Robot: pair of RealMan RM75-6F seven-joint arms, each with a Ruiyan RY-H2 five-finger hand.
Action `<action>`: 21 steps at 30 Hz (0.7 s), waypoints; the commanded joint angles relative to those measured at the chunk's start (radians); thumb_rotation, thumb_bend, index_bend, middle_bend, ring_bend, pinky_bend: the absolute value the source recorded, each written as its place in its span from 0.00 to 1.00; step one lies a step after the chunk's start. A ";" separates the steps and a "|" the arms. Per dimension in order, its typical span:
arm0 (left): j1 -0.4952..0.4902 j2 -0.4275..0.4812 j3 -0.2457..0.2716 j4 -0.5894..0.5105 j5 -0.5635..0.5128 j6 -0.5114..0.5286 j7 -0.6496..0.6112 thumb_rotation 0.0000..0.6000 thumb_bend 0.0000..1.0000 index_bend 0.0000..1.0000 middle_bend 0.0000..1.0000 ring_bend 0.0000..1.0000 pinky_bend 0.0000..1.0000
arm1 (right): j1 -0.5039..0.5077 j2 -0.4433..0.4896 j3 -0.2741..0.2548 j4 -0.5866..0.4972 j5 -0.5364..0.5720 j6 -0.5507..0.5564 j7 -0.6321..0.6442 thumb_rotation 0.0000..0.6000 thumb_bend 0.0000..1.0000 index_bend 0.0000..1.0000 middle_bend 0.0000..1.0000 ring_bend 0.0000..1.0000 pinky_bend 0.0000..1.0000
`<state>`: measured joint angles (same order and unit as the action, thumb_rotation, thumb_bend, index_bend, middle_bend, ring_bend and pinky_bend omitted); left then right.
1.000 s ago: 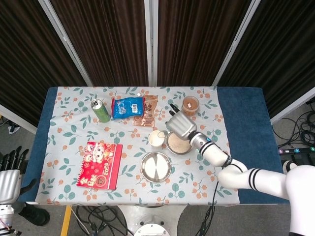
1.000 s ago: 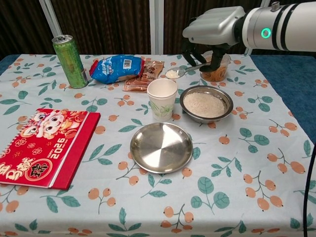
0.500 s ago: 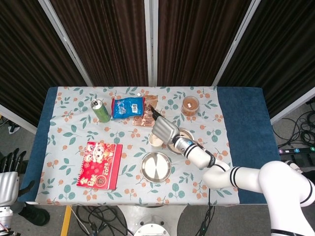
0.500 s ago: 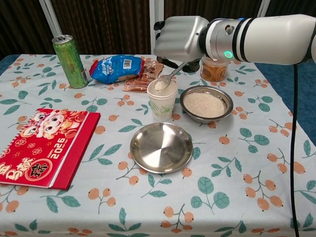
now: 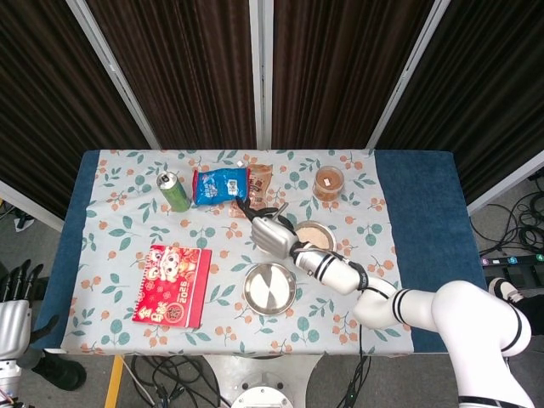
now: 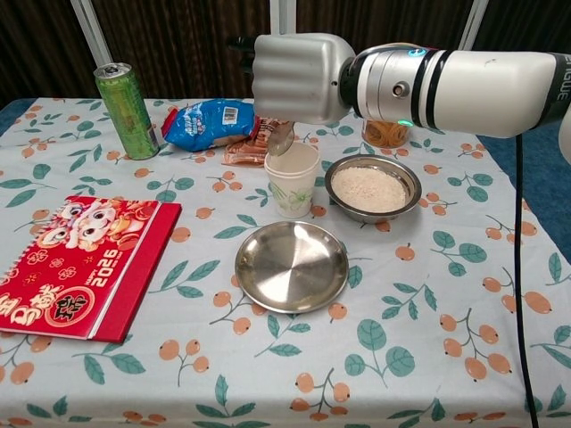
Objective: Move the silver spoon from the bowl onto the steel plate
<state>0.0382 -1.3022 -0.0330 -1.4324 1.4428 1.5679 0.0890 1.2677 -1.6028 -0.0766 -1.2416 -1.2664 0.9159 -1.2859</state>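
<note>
Above the paper cup [image 6: 293, 177] hangs the silver spoon [image 6: 280, 138], its shiny bowl tipped down just over the cup's rim, the handle's end showing too. The right hand [image 6: 299, 76] is closed around the handle, holding it. Bowl [image 6: 372, 187] of white grains and steel plate [image 6: 291, 266] sit nearby on the table [image 6: 428, 312]. The left hand [image 5: 17, 293] shows only at the frame's edge; it is open and empty.

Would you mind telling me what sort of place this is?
Probably a robot lab staged as a dining table: floral tablecloth, dark curtains, loose floor cables.
</note>
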 commanded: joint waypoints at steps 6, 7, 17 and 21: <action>0.000 0.000 0.000 0.003 0.007 0.002 -0.003 1.00 0.24 0.13 0.10 0.05 0.11 | -0.046 0.023 0.027 -0.026 -0.015 0.036 -0.020 1.00 0.36 0.61 0.58 0.18 0.00; -0.001 0.001 -0.001 0.002 0.008 0.002 -0.003 1.00 0.24 0.13 0.10 0.05 0.11 | -0.056 0.031 0.037 -0.041 -0.008 0.043 -0.008 1.00 0.36 0.61 0.58 0.18 0.00; -0.001 0.008 -0.002 -0.014 0.012 0.004 0.009 1.00 0.24 0.13 0.10 0.05 0.11 | -0.207 0.117 0.082 -0.283 0.044 0.136 0.258 1.00 0.36 0.61 0.58 0.19 0.00; 0.001 0.011 0.001 -0.024 0.018 0.008 0.017 1.00 0.24 0.13 0.10 0.05 0.11 | -0.270 0.146 0.056 -0.376 0.003 0.170 0.364 1.00 0.35 0.62 0.58 0.19 0.00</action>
<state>0.0386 -1.2919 -0.0324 -1.4548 1.4595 1.5751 0.1052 1.0481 -1.4851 -0.0078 -1.5564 -1.2419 1.0535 -0.9892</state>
